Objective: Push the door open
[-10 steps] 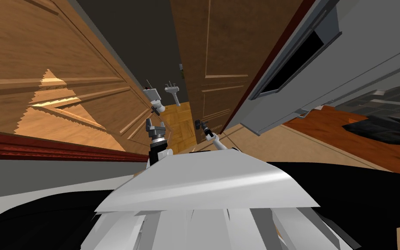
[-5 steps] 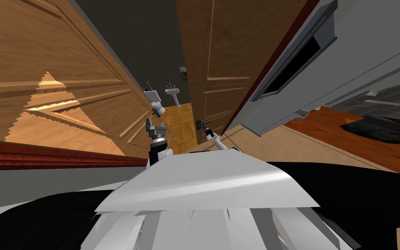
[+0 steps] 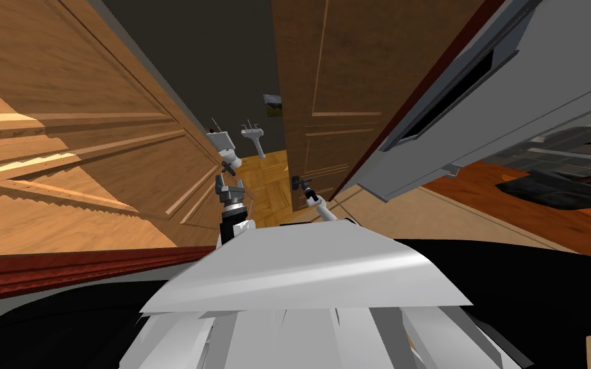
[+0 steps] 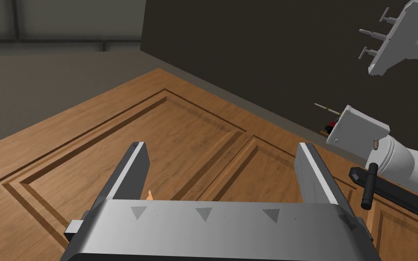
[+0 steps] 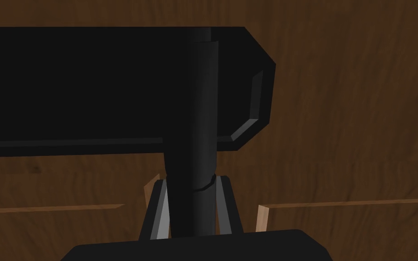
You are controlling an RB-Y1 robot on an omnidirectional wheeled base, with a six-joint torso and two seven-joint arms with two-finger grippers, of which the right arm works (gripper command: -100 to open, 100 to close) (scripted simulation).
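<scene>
Door (image 3: pixel 332 77), brown wood grain with recessed panels, stands ajar just ahead on my right. Black round lever handle (image 5: pixel 194 113) near its free edge, right gripper (image 5: pixel 191 185) clamped on it: smooth bar, could slip as the swing arcs. Left gripper (image 4: pixel 221 147) spread wide, idle.

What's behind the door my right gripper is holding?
Past the door: a white toilet, a pedestal sink, parquet floor and a dark wall. The panel, gripped at its handle, hides anything directly behind it.
</scene>
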